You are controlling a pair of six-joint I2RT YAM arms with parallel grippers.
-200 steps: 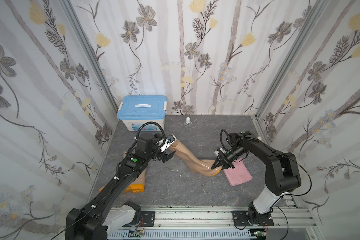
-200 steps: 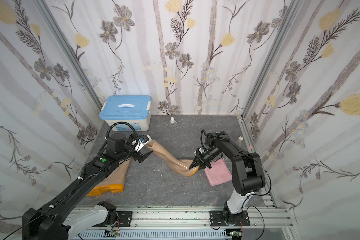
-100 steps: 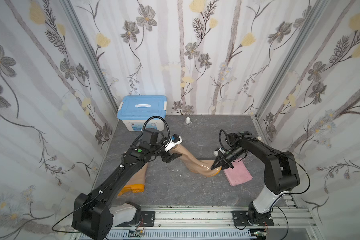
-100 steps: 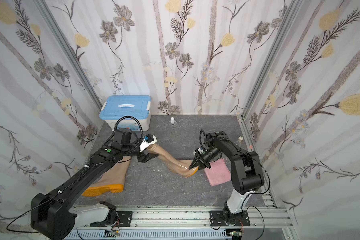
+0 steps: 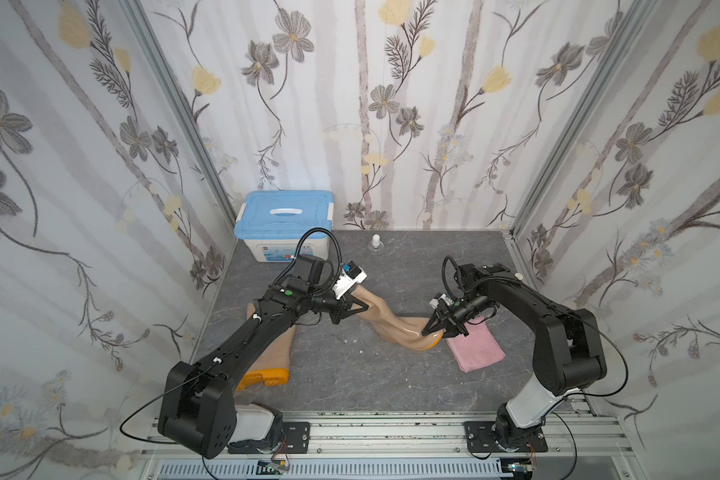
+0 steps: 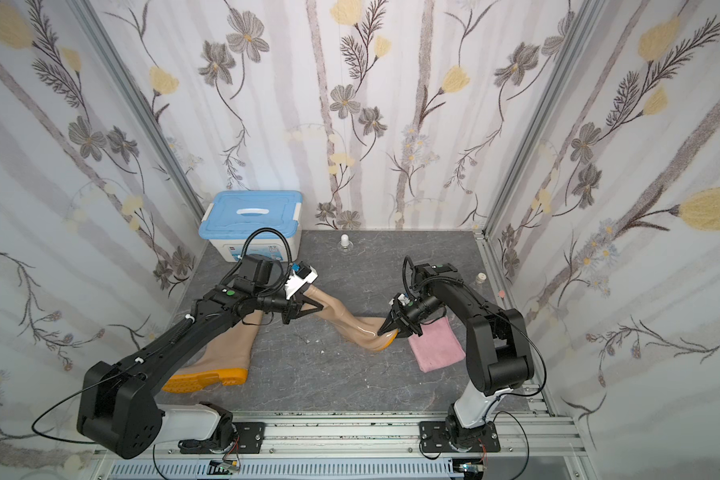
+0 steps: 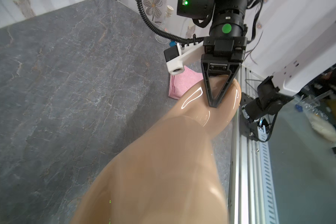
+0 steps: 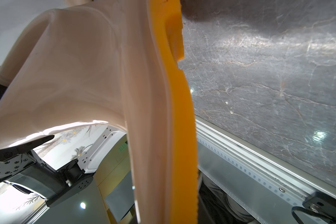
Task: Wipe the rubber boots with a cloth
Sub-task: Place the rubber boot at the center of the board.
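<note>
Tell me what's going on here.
The left gripper has its jaws shut on the shaft top of one boot; the right gripper has its jaws around that boot's toe, grip unclear. The pink cloth lies unheld on the table beside the toe. The other boot lies under the left arm. No wiping yet.

one boot (image 5: 391,328) sits centrally, toe beside the cloth (image 5: 476,347) at right; the other boot (image 5: 281,353) lies left, before the box (image 5: 283,220).

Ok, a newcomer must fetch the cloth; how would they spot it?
On the grey table, look toward the right arm. Beside the toe of the middle boot lies the cloth: flat, pink, the only fabric there.
</note>
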